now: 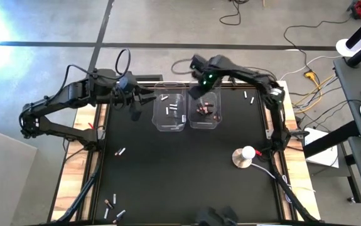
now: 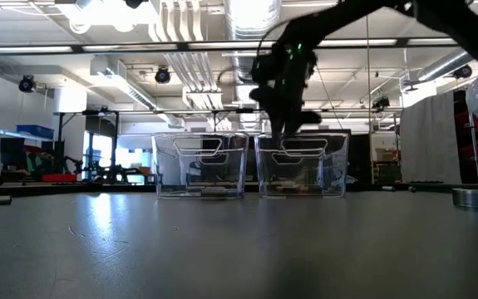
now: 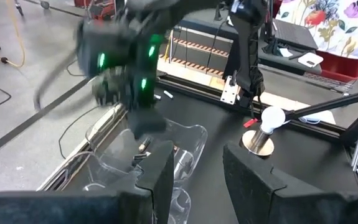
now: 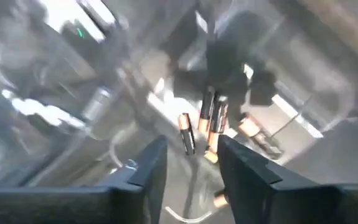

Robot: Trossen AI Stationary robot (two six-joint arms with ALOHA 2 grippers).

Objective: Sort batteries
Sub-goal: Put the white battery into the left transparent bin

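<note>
Two clear bins stand side by side at the table's far middle. The left bin [image 1: 156, 119] holds silvery-white batteries [image 1: 172, 110]; the right bin [image 1: 193, 123] holds dark batteries with copper ends [image 1: 206, 110] [image 4: 211, 115]. My right gripper [image 1: 200, 93] [image 4: 191, 152] hovers over the right bin's far side, pointing steeply down, open, with nothing between its fingers. My left gripper [image 1: 144, 99] [image 3: 197, 155] waits raised to the left of the left bin, open and holding nothing. Loose batteries lie on the black mat at the left [image 1: 121, 151], near left [image 1: 111, 204] and far right [image 1: 249, 96].
A round metal disc with a white top [image 1: 245, 157] stands on the right side of the mat. A small red piece [image 3: 248, 122] lies near it. The mat's middle and near side are bare between the scattered batteries. Cables run along the table's right edge.
</note>
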